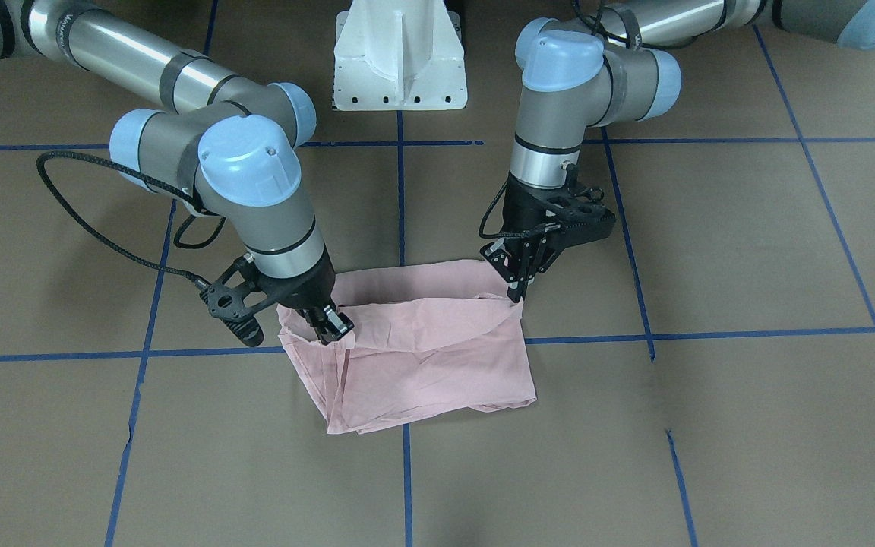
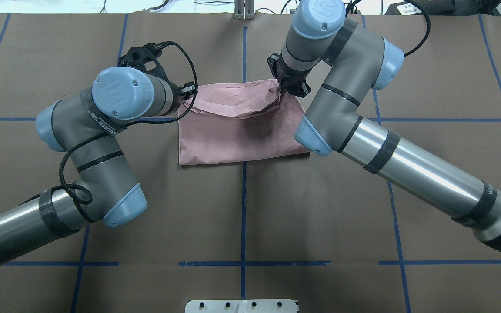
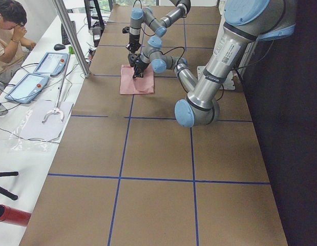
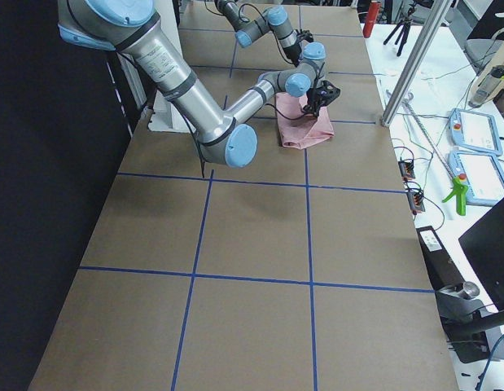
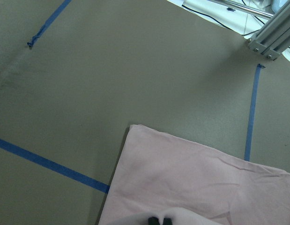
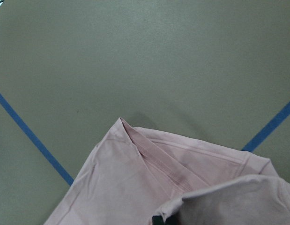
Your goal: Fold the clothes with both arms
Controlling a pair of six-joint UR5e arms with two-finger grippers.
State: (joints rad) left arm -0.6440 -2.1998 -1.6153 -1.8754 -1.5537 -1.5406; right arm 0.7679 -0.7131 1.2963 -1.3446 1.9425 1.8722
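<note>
The pale pink T-shirt (image 1: 422,365) lies folded on the brown table, plain side up, with no print showing. It also shows in the overhead view (image 2: 237,134). My left gripper (image 1: 516,292) is shut on a corner of the shirt's edge on the side away from the robot and holds it a little above the table. My right gripper (image 1: 331,328) is shut on the opposite corner of the same edge, which is raised into a loose fold (image 2: 233,104). In the left wrist view the fingertips (image 5: 154,220) pinch pink cloth (image 5: 196,178). In the right wrist view a lifted flap (image 6: 229,201) hangs over the layer below.
The white pedestal base (image 1: 399,61) stands behind the shirt. Blue tape lines (image 2: 243,208) grid the brown table. A person (image 3: 9,31) sits at a side bench with tablets (image 3: 25,87), behind a metal post (image 3: 71,36).
</note>
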